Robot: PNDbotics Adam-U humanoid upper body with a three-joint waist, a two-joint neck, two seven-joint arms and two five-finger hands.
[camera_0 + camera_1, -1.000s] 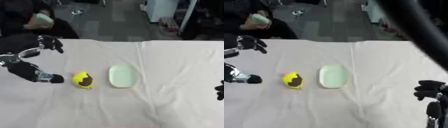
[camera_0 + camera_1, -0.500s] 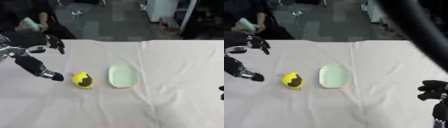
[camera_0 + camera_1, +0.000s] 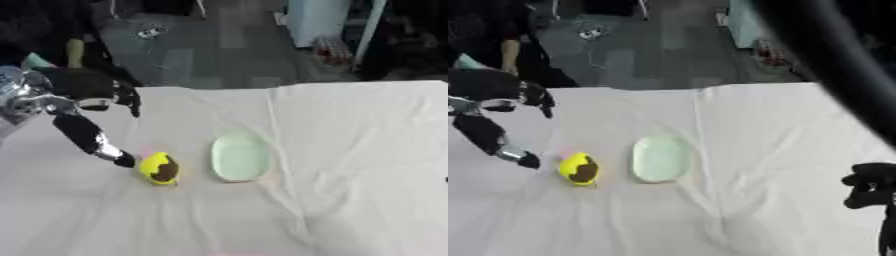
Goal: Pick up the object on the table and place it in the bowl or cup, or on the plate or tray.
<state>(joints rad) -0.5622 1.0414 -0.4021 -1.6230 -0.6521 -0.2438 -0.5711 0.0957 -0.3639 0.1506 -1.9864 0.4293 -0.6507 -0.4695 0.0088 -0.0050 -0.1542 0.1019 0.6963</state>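
Note:
A yellow object with a dark brown patch (image 3: 159,168) lies on the white cloth, left of a pale green oval plate (image 3: 239,157). My left hand (image 3: 83,112) hovers at the left, open, its fingers spread wide. Its thumb tip (image 3: 123,159) reaches down right beside the yellow object's left side; I cannot tell whether it touches. Of my right hand (image 3: 870,185) only dark curled fingers show at the right edge of the right eye view, far from the plate.
The white cloth (image 3: 350,150) covers the whole table and is wrinkled, with a fold running from the far edge down past the plate. Beyond the far table edge lies a dark floor with clutter. A dark bar crosses the right eye view's upper right.
My left hand has moved to the right, while its thumb tip has come closer to the yellow object. The object and plate have stayed put.

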